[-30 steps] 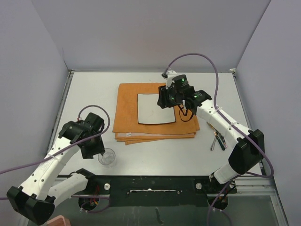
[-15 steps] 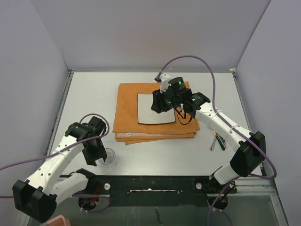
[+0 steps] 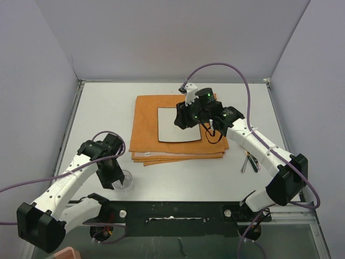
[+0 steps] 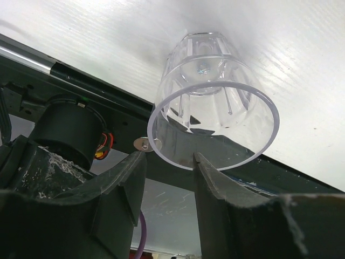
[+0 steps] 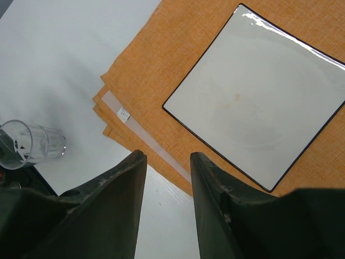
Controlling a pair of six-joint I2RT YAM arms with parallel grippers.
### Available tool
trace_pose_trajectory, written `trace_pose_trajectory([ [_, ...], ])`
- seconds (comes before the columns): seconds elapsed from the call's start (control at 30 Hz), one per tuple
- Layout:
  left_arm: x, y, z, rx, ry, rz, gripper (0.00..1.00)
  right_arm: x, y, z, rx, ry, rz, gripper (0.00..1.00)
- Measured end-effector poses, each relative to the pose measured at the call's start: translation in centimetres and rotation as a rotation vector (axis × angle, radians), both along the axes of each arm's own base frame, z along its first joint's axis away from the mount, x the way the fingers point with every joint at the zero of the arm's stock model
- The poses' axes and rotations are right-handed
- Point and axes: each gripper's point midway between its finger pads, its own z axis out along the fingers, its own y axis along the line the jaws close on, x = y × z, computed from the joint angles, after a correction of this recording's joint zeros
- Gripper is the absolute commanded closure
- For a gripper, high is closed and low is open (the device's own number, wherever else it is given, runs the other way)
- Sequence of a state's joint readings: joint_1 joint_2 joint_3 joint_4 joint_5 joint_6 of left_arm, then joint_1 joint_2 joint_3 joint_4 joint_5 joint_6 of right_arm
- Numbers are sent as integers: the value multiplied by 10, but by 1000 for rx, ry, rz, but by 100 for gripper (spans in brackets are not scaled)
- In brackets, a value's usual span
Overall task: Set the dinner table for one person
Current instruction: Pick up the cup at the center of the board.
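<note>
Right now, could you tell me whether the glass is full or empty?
Empty: the glass is clear down to its base in the left wrist view, with no liquid, upright on the table.

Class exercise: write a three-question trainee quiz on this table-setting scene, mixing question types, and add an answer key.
1. True or false: the square white plate lies on the orange placemat.
2. Which thing stands right at the fingers of the left gripper? A) plate B) clear glass C) placemat
3. Fill in: the open fingers of the right gripper hold ____.
Key: 1 true; 2 B; 3 nothing.
</note>
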State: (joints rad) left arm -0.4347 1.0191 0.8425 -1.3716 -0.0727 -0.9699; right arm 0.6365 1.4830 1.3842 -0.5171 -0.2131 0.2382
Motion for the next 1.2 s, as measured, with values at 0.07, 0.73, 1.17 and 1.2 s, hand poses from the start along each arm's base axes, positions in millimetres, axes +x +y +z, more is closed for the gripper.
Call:
trace_pose_trajectory([
  [0.07, -1, 0, -2, -2, 3, 12, 64, 0, 0, 0, -1, -1, -1, 61],
  [0.73, -15, -8, -16, -23, 9, 81, 85, 2, -4, 1, -8, -10, -19, 62],
  [1.17, -5, -21, -19, -36, -27, 88, 100, 3, -11, 1, -39, -24, -39, 71],
  [1.2, 6, -24, -13, -28, -44, 69, 100, 5, -14, 1, -46, -28, -52, 71],
])
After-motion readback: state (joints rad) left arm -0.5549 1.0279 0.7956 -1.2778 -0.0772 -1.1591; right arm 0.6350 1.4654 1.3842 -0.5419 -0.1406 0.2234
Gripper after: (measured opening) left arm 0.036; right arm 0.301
